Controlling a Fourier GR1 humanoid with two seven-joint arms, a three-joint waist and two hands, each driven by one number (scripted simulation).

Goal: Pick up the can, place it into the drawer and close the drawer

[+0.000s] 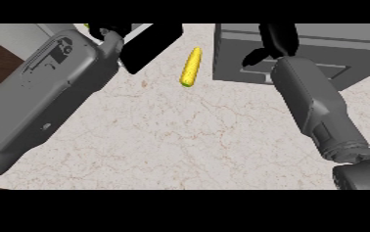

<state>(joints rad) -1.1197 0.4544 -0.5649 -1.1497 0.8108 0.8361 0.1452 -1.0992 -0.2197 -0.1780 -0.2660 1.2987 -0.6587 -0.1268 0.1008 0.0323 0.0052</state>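
Two grey forearms come in from the left and right sides onto a pale marbled counter [188, 138]. The left forearm [57, 84] fills the left side and slants up toward the top edge. There the left hand [148, 45] shows only as a flat black shape, cut off by the frame. Whether that hand is open or closed cannot be told. A small yellow-green sliver peeks out at the top edge just left of it, too little to name.

The right forearm [318, 108] runs up from the lower right corner. The right hand [278, 37] is a dark outline lying over the grey drawer [325, 35] at the upper right, with one black part jutting left over the drawer's darker front. Its state cannot be told either, nor whether it holds anything.

The can cannot be made out anywhere, so how it lies relative to either hand cannot be said.

A yellow cob [191, 67] lies on the counter between the two hands, near the drawer's left edge. It is tilted a little from upright in the view and touches neither hand.
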